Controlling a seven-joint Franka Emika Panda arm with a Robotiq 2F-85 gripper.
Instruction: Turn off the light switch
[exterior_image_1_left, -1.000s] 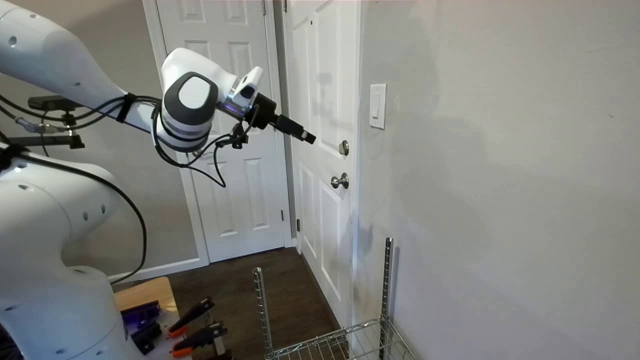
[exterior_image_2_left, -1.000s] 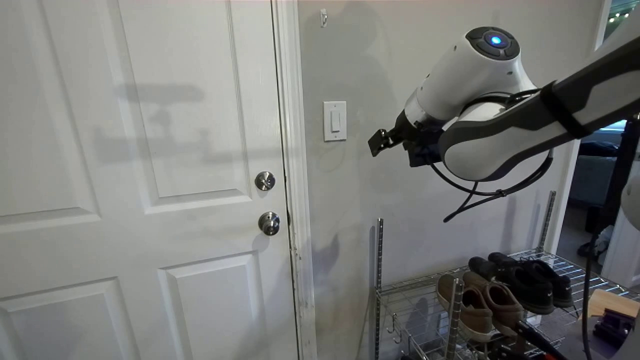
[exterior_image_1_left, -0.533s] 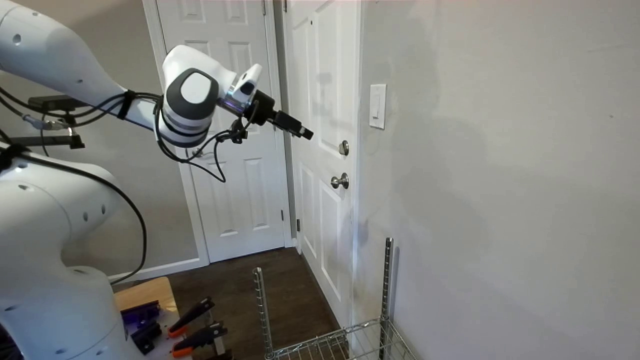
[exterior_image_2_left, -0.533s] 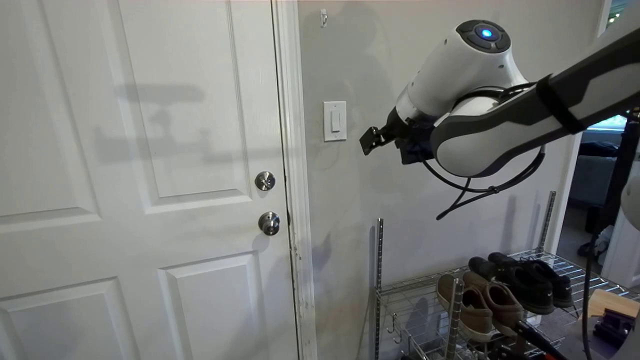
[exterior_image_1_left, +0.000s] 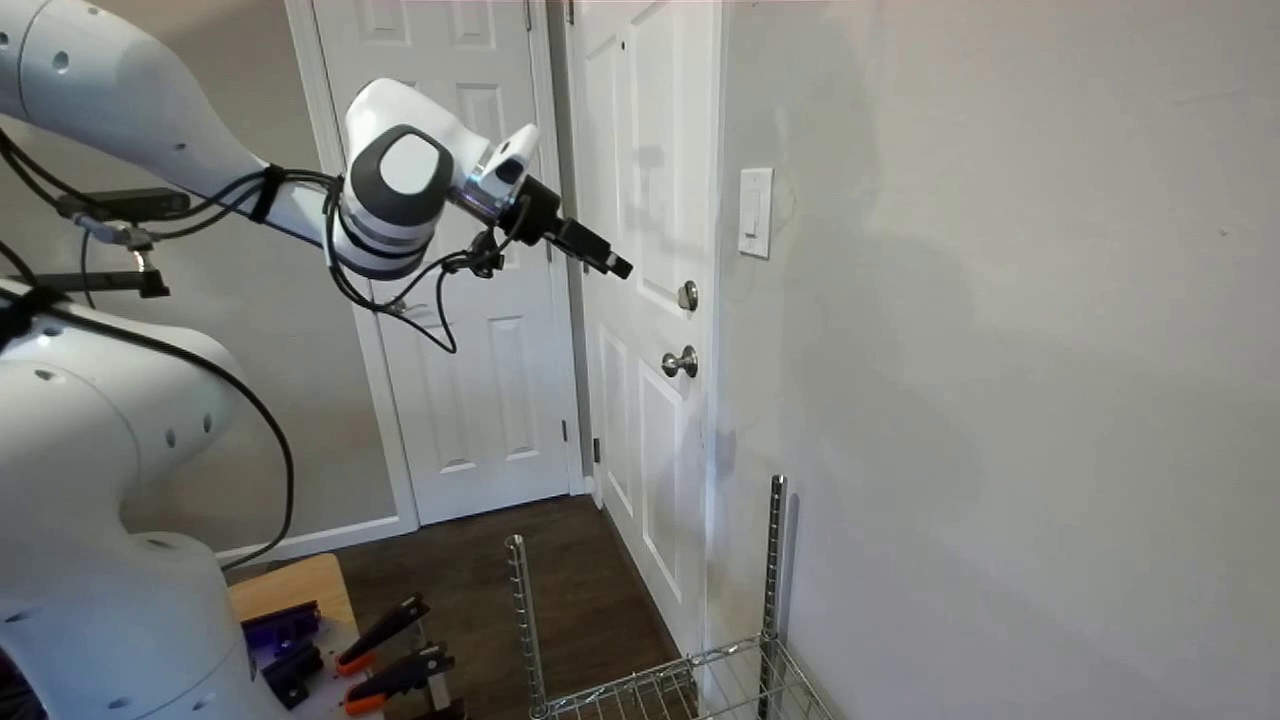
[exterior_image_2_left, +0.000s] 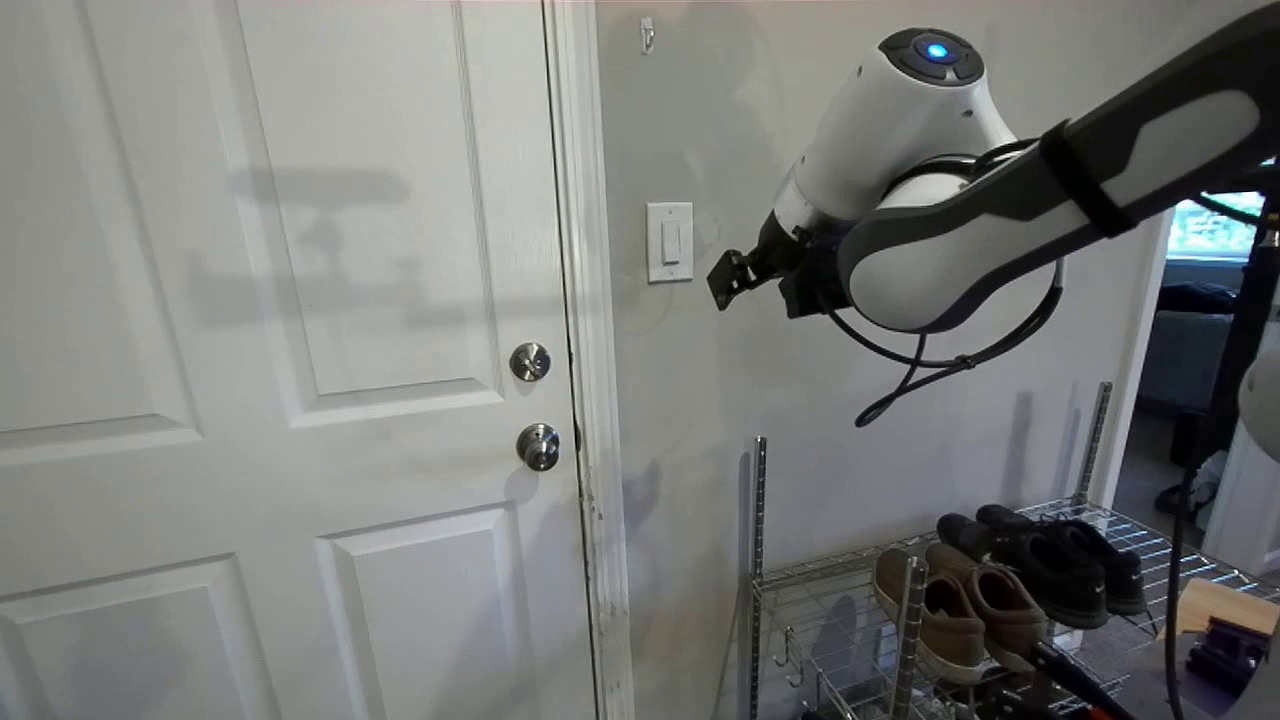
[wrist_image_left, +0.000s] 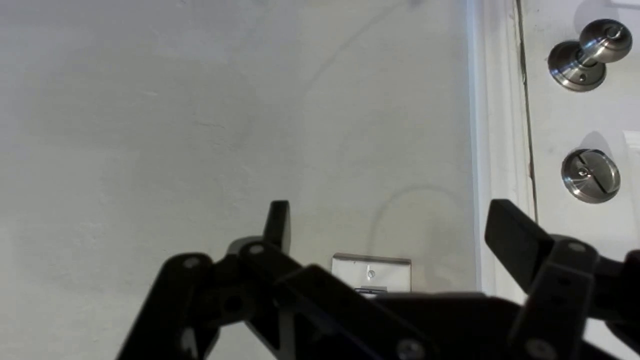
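Two round metal parts, a lock (exterior_image_2_left: 530, 362) and just below it a knob (exterior_image_2_left: 538, 447), sit on the white door (exterior_image_2_left: 250, 470) at the left in an exterior view. Next comes the white frame (exterior_image_2_left: 588, 300), and just right of that I see the switch (exterior_image_2_left: 670, 243). It is white, stands upright and sits on the gray wall (exterior_image_2_left: 690, 400). Right of it there is my gripper (exterior_image_2_left: 729, 279), tipped down and apart from the switch in both exterior views. Its two fingers (wrist_image_left: 515, 242) are spread wide in the wrist view. Part of the switch peeks out low down between them, and my gripper hides the rest. Then comes my arm (exterior_image_2_left: 940, 270), white and black, with a blue light (exterior_image_2_left: 937, 50) on top. Lower down is a rack (exterior_image_2_left: 758, 520) made of wire. It holds brown shoes (exterior_image_2_left: 950, 635) and, right of those, black shoes (exterior_image_2_left: 1060, 585).
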